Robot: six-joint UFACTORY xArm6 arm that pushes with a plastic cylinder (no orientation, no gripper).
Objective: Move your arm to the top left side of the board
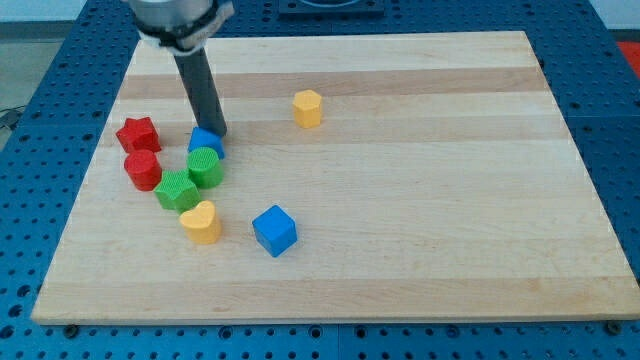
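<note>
My tip is at the end of a dark rod coming down from the view's top left. It stands right at the upper right edge of a small blue block, touching or nearly touching it. Just below that block sits a green cylinder, and a green star block lies to its lower left. A red star block and a red cylinder lie to the left of my tip.
A yellow heart block and a blue cube lie lower on the wooden board. A yellow hexagon block sits right of my tip. Blue perforated table surrounds the board.
</note>
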